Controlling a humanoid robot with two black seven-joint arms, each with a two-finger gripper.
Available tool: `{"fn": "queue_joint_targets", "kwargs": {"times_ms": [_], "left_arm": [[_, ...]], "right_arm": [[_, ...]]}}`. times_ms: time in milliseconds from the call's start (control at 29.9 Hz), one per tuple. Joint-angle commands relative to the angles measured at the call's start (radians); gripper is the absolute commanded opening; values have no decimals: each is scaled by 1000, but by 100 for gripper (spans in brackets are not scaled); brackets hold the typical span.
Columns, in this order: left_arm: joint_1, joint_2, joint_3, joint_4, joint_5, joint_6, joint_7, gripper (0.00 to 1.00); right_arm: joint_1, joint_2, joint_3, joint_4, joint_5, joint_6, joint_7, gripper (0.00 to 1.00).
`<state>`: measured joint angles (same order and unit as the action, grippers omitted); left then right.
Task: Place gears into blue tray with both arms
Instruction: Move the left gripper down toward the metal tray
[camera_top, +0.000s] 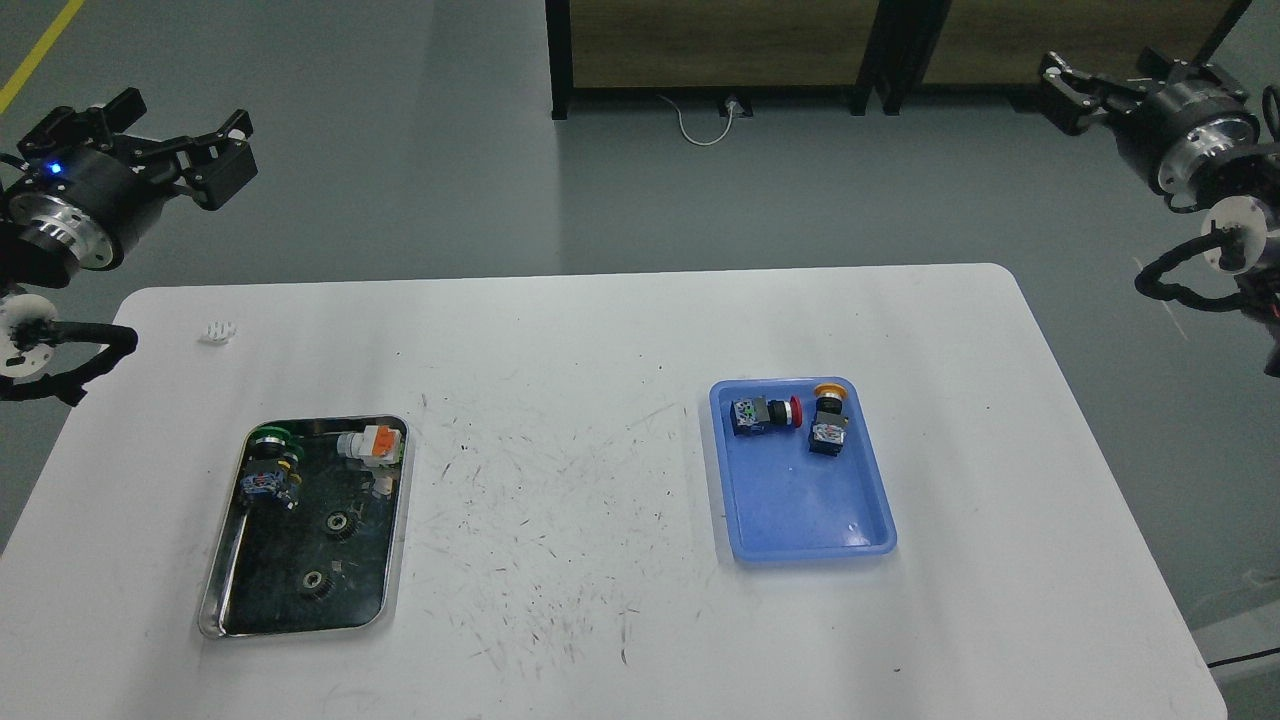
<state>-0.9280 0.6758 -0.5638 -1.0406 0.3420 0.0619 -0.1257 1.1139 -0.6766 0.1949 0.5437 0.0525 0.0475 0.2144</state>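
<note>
Two black gears (340, 523) (316, 583) lie flat in the near half of a shiny steel tray (222, 590) on the left of the white table. The blue tray (795, 505) sits right of centre; its far end holds a red-capped switch (765, 414) and a yellow-capped switch (828, 422). My left gripper (185, 118) hovers high beyond the table's far left corner, open and empty, far from the gears. My right gripper (1105, 75) hangs high off the far right, fingers spread with nothing between them.
The steel tray also holds a green-capped switch (268, 465) and an orange-and-white switch (370, 442) at its far end. A small white toothed piece lies near the table's far left corner. A dark-framed wooden cabinet (720, 45) stands behind the table.
</note>
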Motion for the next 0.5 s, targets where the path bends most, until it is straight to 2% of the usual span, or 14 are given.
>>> {"fn": "queue_joint_targets", "kwargs": {"times_ms": [0, 67, 100, 167, 301, 468], "left_arm": [[4, -7, -5, 4, 2, 2, 0, 99], [14, -8, -1, 7, 2, 4, -8, 99], [14, -8, -5, 7, 2, 3, 4, 99], [11, -4, -7, 8, 2, -5, -12, 99], [15, 21, -36, 10, 2, -16, -35, 99], [17, 27, -54, 19, 0, -76, -46, 99]], "right_arm": [[-12, -3, 4, 1, -3, 3, 3, 100], [-22, -1, 6, 4, 0, 3, 9, 100], [-28, 0, 6, 4, 1, 2, 13, 100], [-32, 5, 8, 4, 0, 2, 26, 100], [-25, 12, 37, 1, -11, -8, 86, 100], [-12, 14, 67, -7, -37, -58, 89, 99]]}}
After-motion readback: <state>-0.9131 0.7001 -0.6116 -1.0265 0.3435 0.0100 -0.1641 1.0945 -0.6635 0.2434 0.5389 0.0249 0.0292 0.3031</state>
